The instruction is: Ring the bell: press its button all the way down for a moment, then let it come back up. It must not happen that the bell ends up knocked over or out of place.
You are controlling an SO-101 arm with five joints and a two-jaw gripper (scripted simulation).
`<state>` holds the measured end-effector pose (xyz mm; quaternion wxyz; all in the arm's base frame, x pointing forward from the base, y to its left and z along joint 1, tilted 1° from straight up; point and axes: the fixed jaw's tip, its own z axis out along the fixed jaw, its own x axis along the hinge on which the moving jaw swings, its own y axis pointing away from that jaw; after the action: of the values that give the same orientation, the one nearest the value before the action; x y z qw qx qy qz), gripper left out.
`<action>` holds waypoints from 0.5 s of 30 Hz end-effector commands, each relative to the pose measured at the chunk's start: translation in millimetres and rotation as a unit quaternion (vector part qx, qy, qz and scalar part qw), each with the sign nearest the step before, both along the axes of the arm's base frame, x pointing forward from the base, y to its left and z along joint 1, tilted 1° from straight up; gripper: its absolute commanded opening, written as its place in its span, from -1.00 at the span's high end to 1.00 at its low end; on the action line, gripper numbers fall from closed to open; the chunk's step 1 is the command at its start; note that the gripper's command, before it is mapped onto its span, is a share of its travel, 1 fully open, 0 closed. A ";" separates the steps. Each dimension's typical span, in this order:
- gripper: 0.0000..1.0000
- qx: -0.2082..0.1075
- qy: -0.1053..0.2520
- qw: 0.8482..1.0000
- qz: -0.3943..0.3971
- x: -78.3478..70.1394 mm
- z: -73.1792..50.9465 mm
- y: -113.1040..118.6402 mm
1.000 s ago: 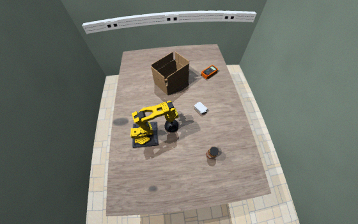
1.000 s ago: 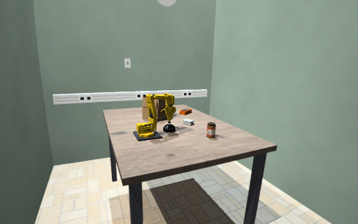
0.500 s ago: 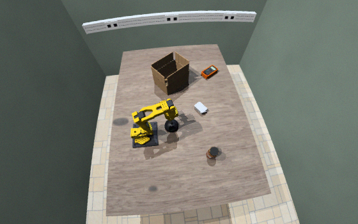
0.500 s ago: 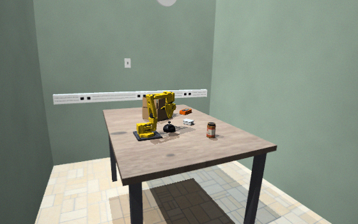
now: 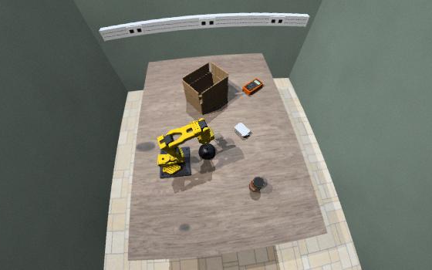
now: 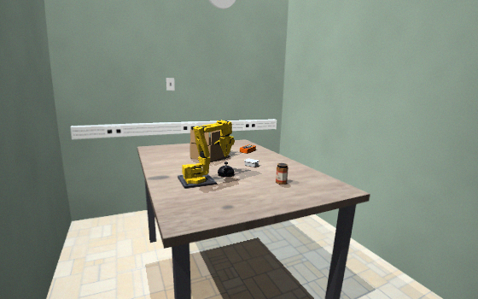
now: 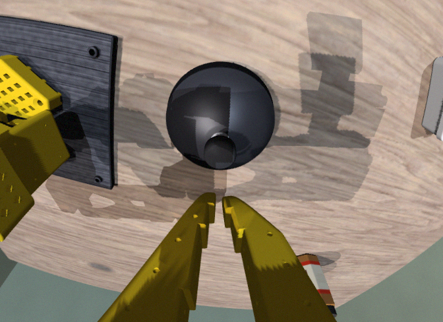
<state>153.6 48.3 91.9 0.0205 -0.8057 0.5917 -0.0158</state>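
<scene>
The black dome bell [image 7: 219,113] stands upright on the wooden table just right of the arm's black base plate [image 7: 68,107]. Its round button [image 7: 219,151] stands up on top of the dome. My gripper [image 7: 218,205] is shut and empty, with its yellow fingertips above the bell and clear of the button. In the top view the bell [image 5: 207,151] sits under the arm's wrist [image 5: 204,133]. In the exterior view the bell [image 6: 225,170] shows its button sticking up, and the gripper [image 6: 226,150] hangs a little above it.
An open cardboard box [image 5: 205,87] stands at the back. An orange meter [image 5: 252,86] lies to its right. A small white block [image 5: 242,129] lies right of the bell. A jar with a dark lid [image 5: 258,183] stands toward the front right.
</scene>
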 end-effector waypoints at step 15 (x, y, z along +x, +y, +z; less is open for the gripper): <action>1.00 0.030 -0.091 0.995 0.006 -26.3 16.0 -7.1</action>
<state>132.0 41.5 107.0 0.0925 -0.8008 0.5878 -0.0682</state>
